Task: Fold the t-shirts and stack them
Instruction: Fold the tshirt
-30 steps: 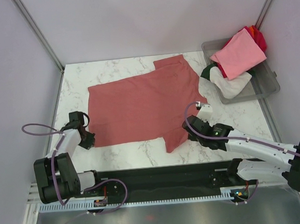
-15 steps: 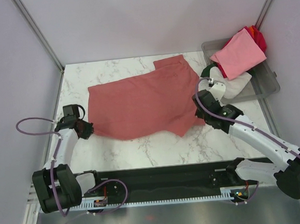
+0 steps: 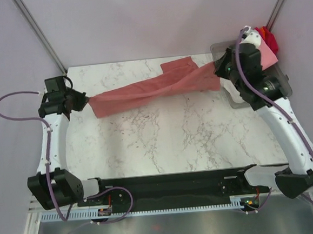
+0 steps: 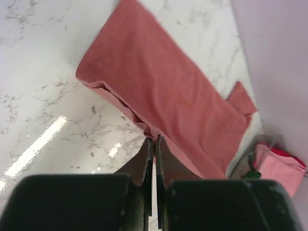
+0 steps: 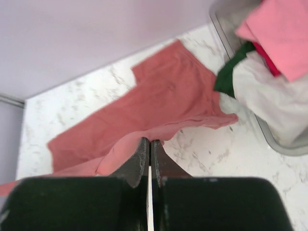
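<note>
The dusty brick-red t-shirt [image 3: 154,88] hangs stretched between my two grippers above the back of the marble table, its far part still lying on the table. My left gripper [image 3: 84,99] is shut on its left edge; the left wrist view shows the cloth [image 4: 163,96] pinched at the fingertips [image 4: 154,140]. My right gripper [image 3: 218,70] is shut on the right edge; the right wrist view shows the shirt [image 5: 159,110] gripped at the tips [image 5: 149,142]. Other shirts lie in the tub: light pink [image 3: 268,56], bright red [image 3: 269,38], white [image 5: 272,103], dark green [image 5: 231,77].
The clear grey plastic tub [image 3: 281,88] stands at the back right corner, partly behind my right arm. Purple walls close in the back and sides. The marble table [image 3: 163,138] stretches in front of the lifted shirt.
Both grippers have lifted and carried the shirt's near edge backward and outward. The flat shirt is now a narrow band stretched between them at the back.
</note>
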You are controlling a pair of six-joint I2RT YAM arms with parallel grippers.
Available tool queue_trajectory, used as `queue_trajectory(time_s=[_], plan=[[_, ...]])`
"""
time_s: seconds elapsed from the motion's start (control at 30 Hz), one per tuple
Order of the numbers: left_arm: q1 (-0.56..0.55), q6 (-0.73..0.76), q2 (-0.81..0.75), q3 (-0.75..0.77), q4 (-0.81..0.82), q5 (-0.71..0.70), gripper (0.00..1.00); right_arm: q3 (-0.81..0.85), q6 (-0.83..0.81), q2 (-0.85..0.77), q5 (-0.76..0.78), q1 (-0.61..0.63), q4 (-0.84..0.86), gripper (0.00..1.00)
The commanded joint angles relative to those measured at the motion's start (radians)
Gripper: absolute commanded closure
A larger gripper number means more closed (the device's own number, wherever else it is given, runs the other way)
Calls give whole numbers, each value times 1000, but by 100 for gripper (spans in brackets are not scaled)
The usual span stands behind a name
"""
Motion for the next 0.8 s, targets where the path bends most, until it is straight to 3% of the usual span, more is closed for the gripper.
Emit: queue_trajectory(time_s=[0.0, 0.3, 0.5, 0.63, 0.77], plan=[[5, -1, -173, 103, -56, 54, 98, 144, -113, -156, -64, -2, 3, 100], [5, 10, -376, 414, -124, 170, 98, 368, -180, -429, -168, -2, 62, 100], [3, -8, -308, 652, -174, 164, 98, 479, -186, -407, -141, -2, 45, 100], [5, -24, -219, 650, -171, 161, 98, 430, -145, -322, -84, -2, 51, 100], [5, -47, -85, 533, -127, 104, 98, 286, -67, -174, -44, -2, 119, 100]])
